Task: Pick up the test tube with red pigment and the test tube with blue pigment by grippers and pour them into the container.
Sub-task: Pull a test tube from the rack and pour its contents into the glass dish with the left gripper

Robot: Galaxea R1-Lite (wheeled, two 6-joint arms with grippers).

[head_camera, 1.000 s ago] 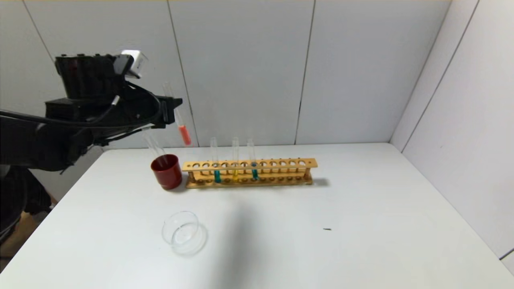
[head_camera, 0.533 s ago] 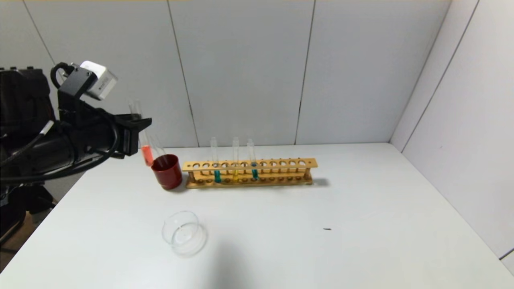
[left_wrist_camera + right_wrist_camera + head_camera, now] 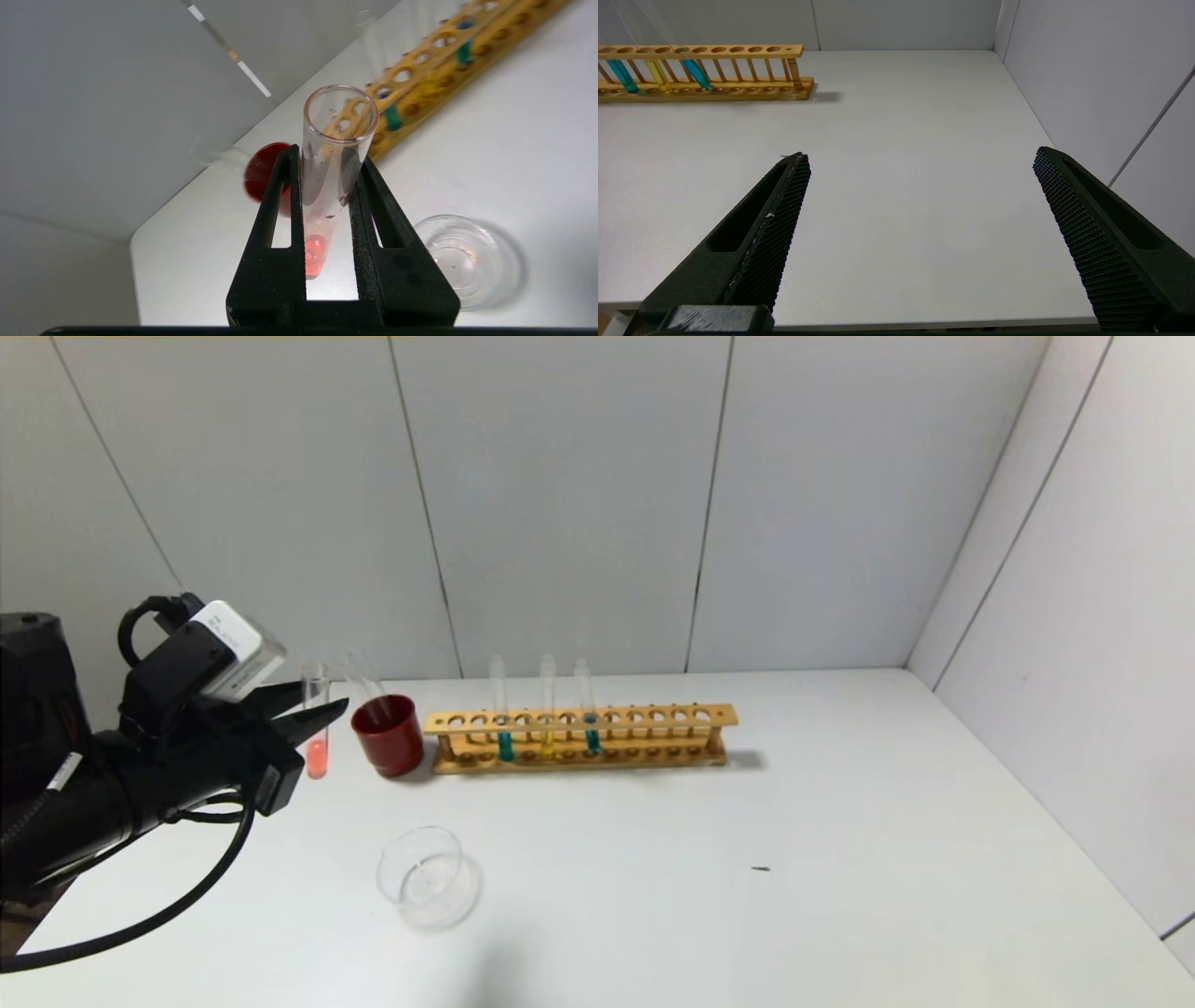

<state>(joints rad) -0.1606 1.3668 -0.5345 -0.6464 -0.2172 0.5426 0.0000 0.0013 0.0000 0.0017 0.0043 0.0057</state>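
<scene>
Left gripper (image 3: 313, 714), black, two thin prongs, small white-grey box on top, hangs over the table's near-left part. Jaws clenched on the thin clear glass test tube with red pigment (image 3: 316, 721), held upright, mouth up, a little orange-red liquid at its round bottom. The tube sits just left of the dark red opaque cup (image 3: 387, 735), apart from it.

The low round clear glass container (image 3: 428, 877) lies nearer the front edge, to the right of the held tube, with bare white table (image 3: 840, 821) around it.

Long yellow wooden rack (image 3: 581, 738) stands right beside the cup, toward the back wall. It carries two clear tubes with blue-teal liquid, the left one (image 3: 503, 723) and the right one (image 3: 588, 719), with a yellow-liquid tube (image 3: 547, 721) between them.

Right gripper (image 3: 920, 186) is over the near-right part of the table, jaws released and spread wide, holding nothing. Broad bare surface runs from the rack's right end to the side wall and front edge.
</scene>
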